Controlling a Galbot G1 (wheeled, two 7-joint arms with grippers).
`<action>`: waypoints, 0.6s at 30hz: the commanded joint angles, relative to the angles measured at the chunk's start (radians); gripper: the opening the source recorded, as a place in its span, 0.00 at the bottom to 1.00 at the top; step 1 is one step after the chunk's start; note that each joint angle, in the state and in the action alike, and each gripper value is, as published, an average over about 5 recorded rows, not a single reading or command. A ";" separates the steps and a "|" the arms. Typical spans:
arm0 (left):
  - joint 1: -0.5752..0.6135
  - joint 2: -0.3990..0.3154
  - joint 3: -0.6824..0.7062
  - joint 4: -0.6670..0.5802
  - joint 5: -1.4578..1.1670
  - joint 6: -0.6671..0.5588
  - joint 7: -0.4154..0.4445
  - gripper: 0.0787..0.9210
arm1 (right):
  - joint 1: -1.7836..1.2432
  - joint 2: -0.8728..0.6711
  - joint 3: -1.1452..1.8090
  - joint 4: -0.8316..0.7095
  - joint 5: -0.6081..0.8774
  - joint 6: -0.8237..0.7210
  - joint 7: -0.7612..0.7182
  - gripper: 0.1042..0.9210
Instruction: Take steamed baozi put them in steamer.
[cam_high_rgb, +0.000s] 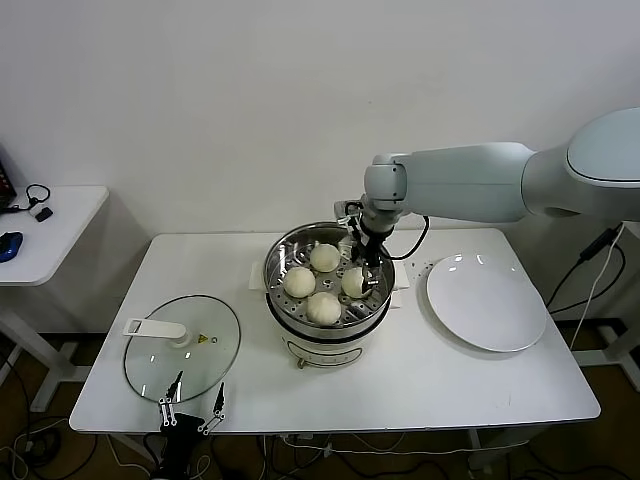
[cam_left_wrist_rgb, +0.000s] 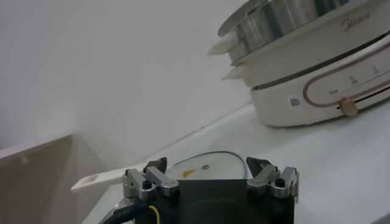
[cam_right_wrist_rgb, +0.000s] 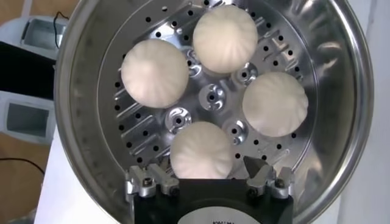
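The steamer (cam_high_rgb: 283, 250) stands mid-table, a shiny steel pot on a white base. Several steamed baozi rest on its perforated floor, among them the far one (cam_high_rgb: 325, 257), the left one (cam_high_rgb: 299, 281) and the near one (cam_high_rgb: 323, 308). My right gripper (cam_high_rgb: 368, 272) reaches inside the steamer at its right side. In the right wrist view, the right gripper (cam_right_wrist_rgb: 206, 167) stands open, its fingers apart on either side of a baozi (cam_right_wrist_rgb: 201, 149) lying on the basket floor (cam_right_wrist_rgb: 146, 137). My left gripper (cam_high_rgb: 199, 385) is parked open at the table's front edge.
A large white plate (cam_high_rgb: 487, 300) lies bare to the right of the steamer. The glass lid (cam_high_rgb: 185, 345) with a white handle lies at the front left, just beyond the left gripper (cam_left_wrist_rgb: 207, 165). A small side table (cam_high_rgb: 50, 230) stands at the far left.
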 joint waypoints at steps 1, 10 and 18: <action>0.005 -0.003 0.002 -0.016 0.000 0.004 0.001 0.88 | 0.080 -0.055 0.001 0.059 0.031 0.002 0.006 0.87; 0.016 -0.004 0.003 -0.044 0.001 0.008 0.002 0.88 | 0.198 -0.271 0.060 0.270 0.085 -0.049 0.310 0.88; 0.022 -0.001 0.005 -0.049 0.005 0.011 0.001 0.88 | -0.006 -0.544 0.423 0.516 0.048 -0.262 0.768 0.88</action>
